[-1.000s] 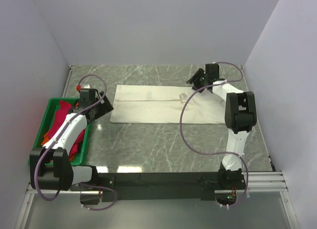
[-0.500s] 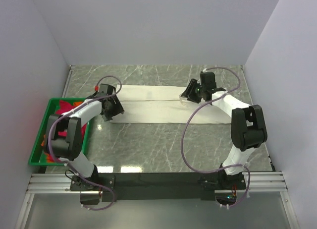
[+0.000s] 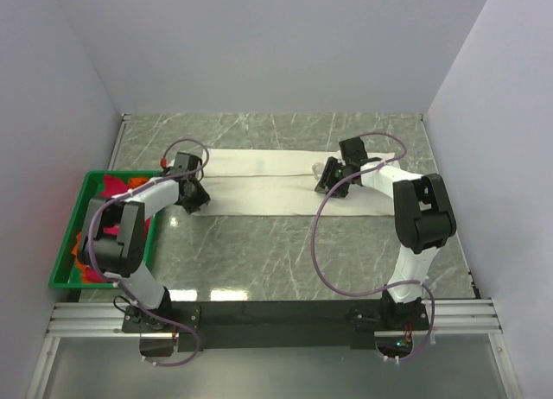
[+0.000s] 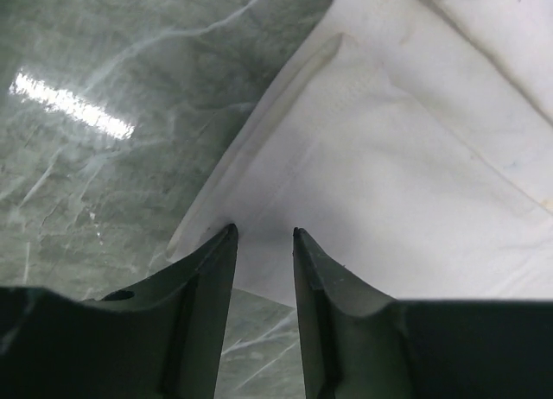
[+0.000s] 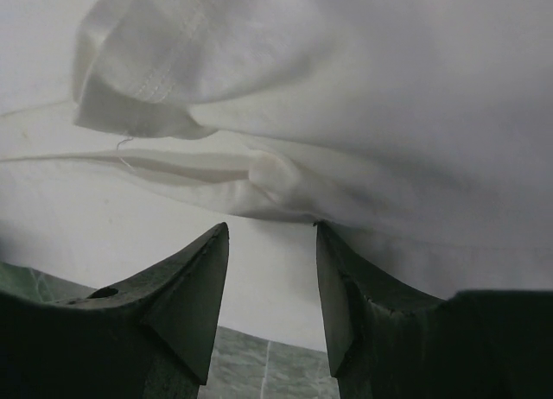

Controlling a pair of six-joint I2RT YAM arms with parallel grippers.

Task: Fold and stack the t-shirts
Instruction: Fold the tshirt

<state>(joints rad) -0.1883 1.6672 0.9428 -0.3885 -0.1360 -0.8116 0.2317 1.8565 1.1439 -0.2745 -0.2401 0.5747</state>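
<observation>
**Top view.** We count one cream t-shirt (image 3: 276, 179), folded into a long band and lying flat on the marble worktop (image 3: 259, 252). Two arms flank it, each with one pincer. The left pincer (image 3: 197, 198) sits at the shirt's near left corner, its jaws narrowly apart astride the hem. The right pincer (image 3: 322, 184) rests on the shirt right of its middle, jaws apart before a raised fold. Left of the shirt we see one green crate (image 3: 73, 283) holding crimson-pink cloth (image 3: 117, 188) and orange cloth (image 3: 79, 243). We cannot tell how many shirts these make.
</observation>
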